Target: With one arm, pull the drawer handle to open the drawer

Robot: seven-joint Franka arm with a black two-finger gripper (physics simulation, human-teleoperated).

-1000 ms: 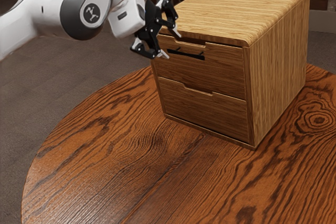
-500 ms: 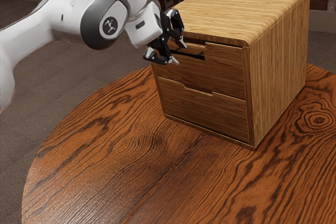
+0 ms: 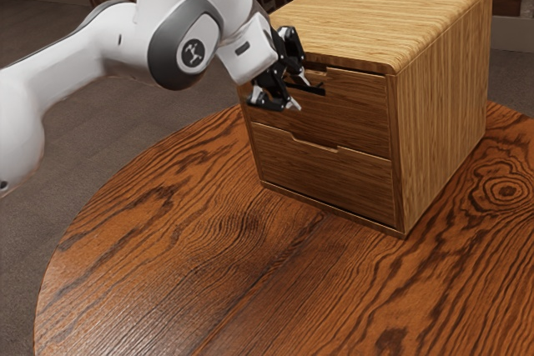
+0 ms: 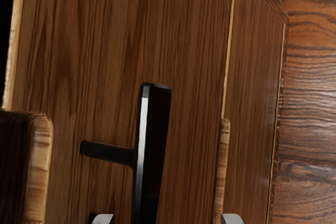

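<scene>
**Handle straddled, grasp not yet made**

Gripper point(image 3: 292, 89) up against the cabinet point(image 3: 438, 97), at the top drawer point(image 3: 346, 114), close to the front face's upper corner on the exterior view's left. Jaws spread, one on each side of the black bar handle point(image 4: 151, 145). In the wrist view, fingertips point(image 4: 103, 219) clear of the bar, with bare wood between. Released, then, and holding nothing.

Top drawer apparently shut, its front flush with the cabinet's face. Lower drawer point(image 3: 325, 174) beneath it likewise. Cabinet itself on a round wooden table point(image 3: 200, 248).

By judgement, end of the approach, just ahead of the grasp. Next: close squarely on the bar, then draw straight out from the cabinet's face, along the drawer's travel. Pulling at an angle could slide the fingertips off the thin bar, or drag the whole cabinet instead of freeing the drawer.

No brand, label or readable writing on the cabinet. Small white emblem point(image 3: 192, 53) on the arm's point(image 3: 92, 64) grey joint cap, without legible letters.
</scene>
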